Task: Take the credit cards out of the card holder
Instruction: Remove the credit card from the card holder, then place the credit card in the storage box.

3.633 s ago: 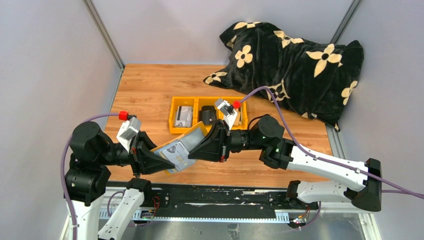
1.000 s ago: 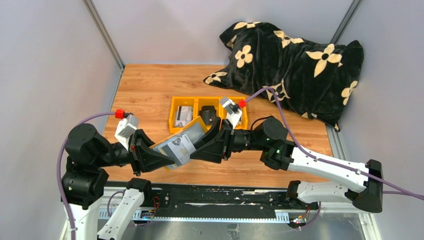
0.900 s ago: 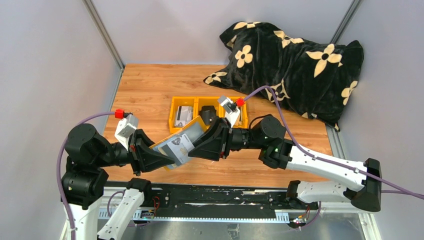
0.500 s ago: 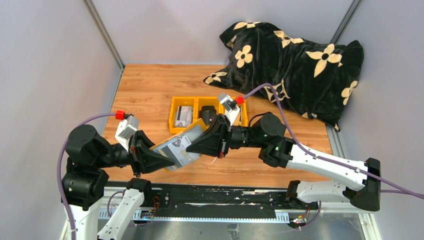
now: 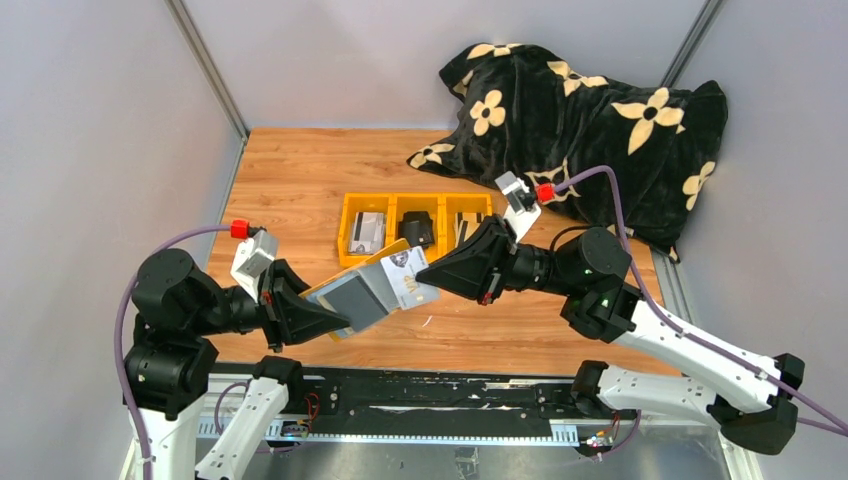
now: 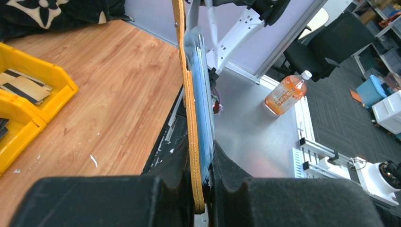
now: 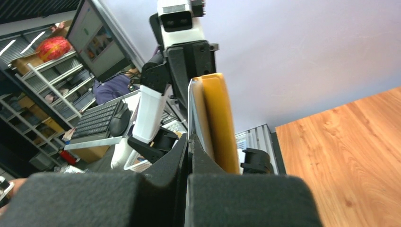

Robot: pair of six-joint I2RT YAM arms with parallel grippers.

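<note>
Above the near edge of the table [image 5: 300, 180], the left gripper [image 5: 330, 318] is clamped on the mustard card holder [image 5: 358, 295], which hangs clear of the wood. The right gripper [image 5: 435, 274] pinches a pale credit card [image 5: 407, 275] that projects from the holder toward 3 o'clock. Draw the card straight along its own plane toward 3 o'clock, without twist and with the left clamp steady, so that any cards left inside are not dragged out. The wooden surface carries a yellow tray [image 5: 345, 235] at 12 o'clock of the holder and a black floral blanket [image 5: 590, 120] at 1 o'clock; grey walls [image 5: 100, 150] enclose the cell.
</note>
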